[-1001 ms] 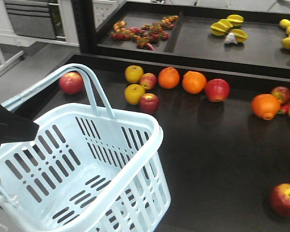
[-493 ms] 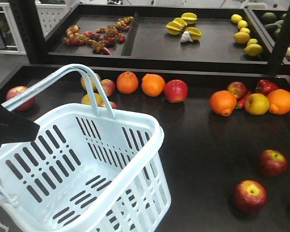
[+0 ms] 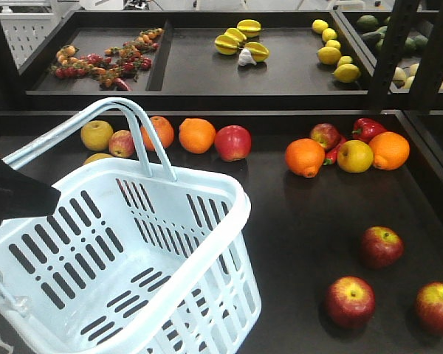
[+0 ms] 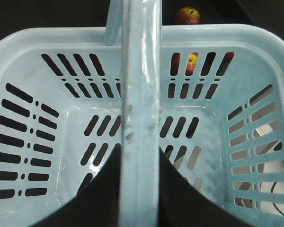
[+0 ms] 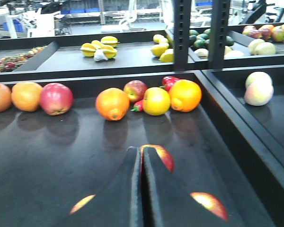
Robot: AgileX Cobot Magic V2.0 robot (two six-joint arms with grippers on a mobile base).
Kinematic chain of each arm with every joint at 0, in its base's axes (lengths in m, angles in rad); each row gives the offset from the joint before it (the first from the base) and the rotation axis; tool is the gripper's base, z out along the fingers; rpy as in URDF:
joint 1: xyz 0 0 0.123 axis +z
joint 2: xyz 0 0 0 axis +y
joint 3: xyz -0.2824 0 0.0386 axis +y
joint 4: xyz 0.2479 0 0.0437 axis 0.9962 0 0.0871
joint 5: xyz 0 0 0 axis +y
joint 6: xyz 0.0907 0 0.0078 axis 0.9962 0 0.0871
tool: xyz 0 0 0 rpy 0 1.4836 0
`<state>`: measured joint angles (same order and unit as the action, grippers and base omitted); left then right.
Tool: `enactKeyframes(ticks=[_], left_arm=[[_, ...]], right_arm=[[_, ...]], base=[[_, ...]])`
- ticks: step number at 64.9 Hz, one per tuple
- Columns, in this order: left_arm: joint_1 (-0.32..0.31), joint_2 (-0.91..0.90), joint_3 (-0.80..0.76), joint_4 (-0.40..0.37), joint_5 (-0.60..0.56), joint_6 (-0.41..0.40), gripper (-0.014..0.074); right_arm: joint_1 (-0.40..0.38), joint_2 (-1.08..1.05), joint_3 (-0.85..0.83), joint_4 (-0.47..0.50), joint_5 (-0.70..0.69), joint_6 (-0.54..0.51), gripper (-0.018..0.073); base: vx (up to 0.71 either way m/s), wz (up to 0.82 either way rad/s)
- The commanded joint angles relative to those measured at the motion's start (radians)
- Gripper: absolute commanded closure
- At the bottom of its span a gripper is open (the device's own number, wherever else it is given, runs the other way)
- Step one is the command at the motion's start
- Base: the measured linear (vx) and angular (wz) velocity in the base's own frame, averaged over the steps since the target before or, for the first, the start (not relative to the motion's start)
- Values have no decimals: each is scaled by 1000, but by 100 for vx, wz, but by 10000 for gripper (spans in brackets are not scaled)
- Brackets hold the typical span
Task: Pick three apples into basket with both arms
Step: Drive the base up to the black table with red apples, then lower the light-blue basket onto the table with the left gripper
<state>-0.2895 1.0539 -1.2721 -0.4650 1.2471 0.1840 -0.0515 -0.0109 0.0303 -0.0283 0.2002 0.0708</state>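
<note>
While basket (image 3: 240, 198) was pinched by handle (image 4: 139, 71) in left hand (image 4: 139, 161), right hand (image 5: 142, 158), pressed together, was pointed at apple (image 5: 164, 160) just ahead on worktop (image 5: 47, 161); two more were seen flanking hand.

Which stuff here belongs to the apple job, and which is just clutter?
Job: basket; three red apples, front right; left gripper, holding the basket; right gripper.
Clutter: oranges, yellow apples, pepper, lemons, starfruit.
</note>
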Motion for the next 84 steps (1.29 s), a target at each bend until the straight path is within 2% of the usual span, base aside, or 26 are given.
enactKeyframes(ticks=[1, 84], left_arm=[[-2, -16, -24, -49, -60, -12, 604], [-2, -16, -24, -49, -60, -12, 604]], right_arm=[[-7, -10, 11, -5, -72, -2, 564], [-7, -10, 11, -5, -72, -2, 564]], base=[[5, -15], [1, -2]])
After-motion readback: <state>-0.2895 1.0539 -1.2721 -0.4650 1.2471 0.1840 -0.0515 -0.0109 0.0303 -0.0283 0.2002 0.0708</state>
